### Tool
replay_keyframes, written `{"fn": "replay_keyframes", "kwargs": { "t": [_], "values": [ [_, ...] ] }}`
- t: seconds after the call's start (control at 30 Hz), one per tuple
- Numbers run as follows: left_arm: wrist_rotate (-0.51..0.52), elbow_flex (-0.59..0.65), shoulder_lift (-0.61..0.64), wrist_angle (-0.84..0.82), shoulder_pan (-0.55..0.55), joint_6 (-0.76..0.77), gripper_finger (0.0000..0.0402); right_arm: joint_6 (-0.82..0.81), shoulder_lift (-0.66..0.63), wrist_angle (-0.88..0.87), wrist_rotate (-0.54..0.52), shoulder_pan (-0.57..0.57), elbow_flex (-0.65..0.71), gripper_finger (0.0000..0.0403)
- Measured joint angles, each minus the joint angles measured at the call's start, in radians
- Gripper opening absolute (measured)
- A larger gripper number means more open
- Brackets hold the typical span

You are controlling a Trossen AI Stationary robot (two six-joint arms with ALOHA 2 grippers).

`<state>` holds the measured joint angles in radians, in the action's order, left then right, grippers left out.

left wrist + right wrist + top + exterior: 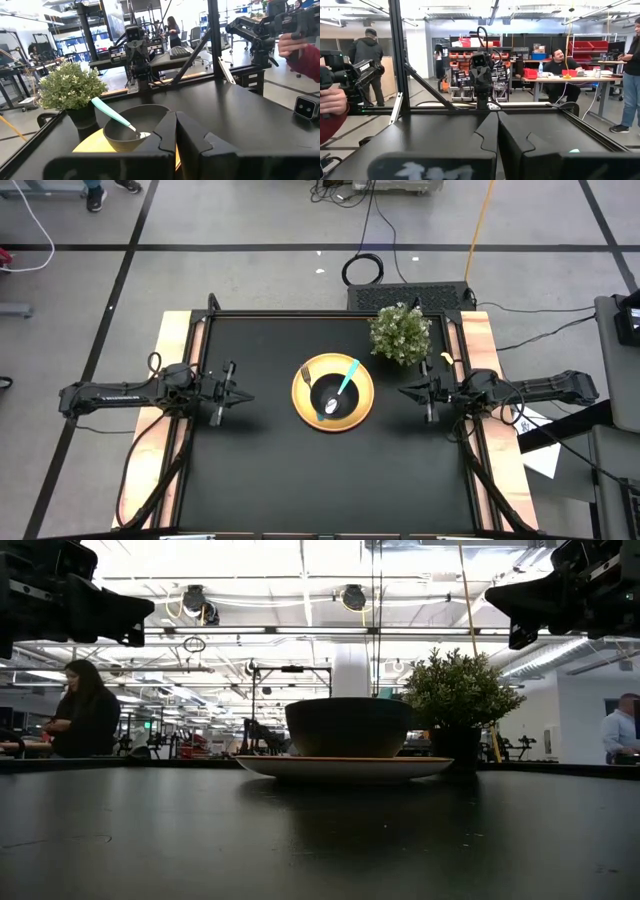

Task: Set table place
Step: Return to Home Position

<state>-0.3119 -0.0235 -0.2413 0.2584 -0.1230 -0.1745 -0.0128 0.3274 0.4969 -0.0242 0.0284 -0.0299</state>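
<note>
Hiding much of the plate (91,145), left pincer (176,115) sits closed; right pincer (498,115) closed too.

You look straight down on the whole table (260,470) from overhead; your low camera sits at tabletop level, sharing the yellow plate (362,408); wrist cameras face each other.

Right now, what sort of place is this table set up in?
Probably a robotics lab in an open workshop hall: shelves of red bins, a person seated at a desk, and another robot arm beyond the table.
</note>
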Motion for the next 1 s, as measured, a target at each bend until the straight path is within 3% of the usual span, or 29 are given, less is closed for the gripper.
{"fn": "replay_keyframes", "kwargs": {
  "t": [1.0],
  "values": [
    [0.0, 0.0, 0.0, 0.0, 0.0, 0.0, 0.0037, -0.002, 0.0, 0.0, -0.001, 0.0, 0.0, 0.0]
  ]
}}
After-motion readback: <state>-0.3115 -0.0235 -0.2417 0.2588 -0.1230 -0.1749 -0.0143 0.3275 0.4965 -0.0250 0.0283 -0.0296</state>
